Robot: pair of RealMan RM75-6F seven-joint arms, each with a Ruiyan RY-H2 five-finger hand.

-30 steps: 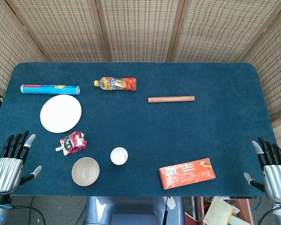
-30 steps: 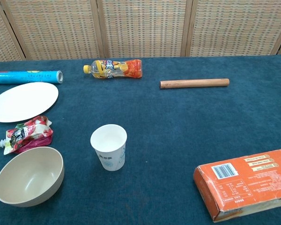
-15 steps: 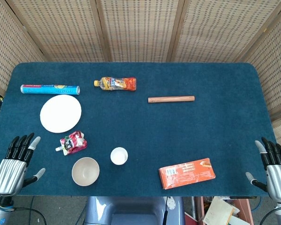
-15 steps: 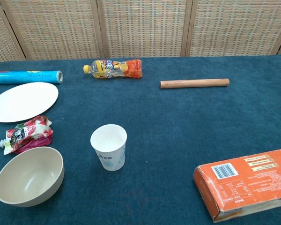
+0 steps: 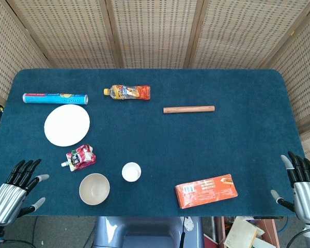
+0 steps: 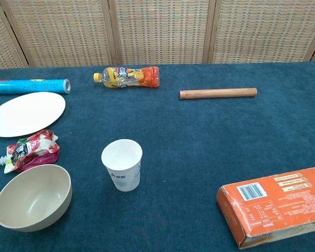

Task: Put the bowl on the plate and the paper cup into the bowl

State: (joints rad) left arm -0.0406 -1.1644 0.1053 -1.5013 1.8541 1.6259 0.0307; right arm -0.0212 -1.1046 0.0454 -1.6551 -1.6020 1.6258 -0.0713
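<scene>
— Which hand is better placed for the first move?

— The left hand (image 5: 13, 188), seen with fingers spread and nothing grasped, at the near left corner of the blue-covered tabletop (image 5: 237, 139). Just to its right, and apart from it, the beige round bowl (image 5: 94, 188) is found; the right hand (image 5: 302, 186), likewise spread and empty, is well apart across the tabletop.

— And the rest?

— Behind the bowl, past a red crumpled pouch (image 5: 80, 157), the white flat plate (image 5: 66, 125) is set. The white paper cup (image 5: 131, 171) stands upright just right of the bowl.
</scene>
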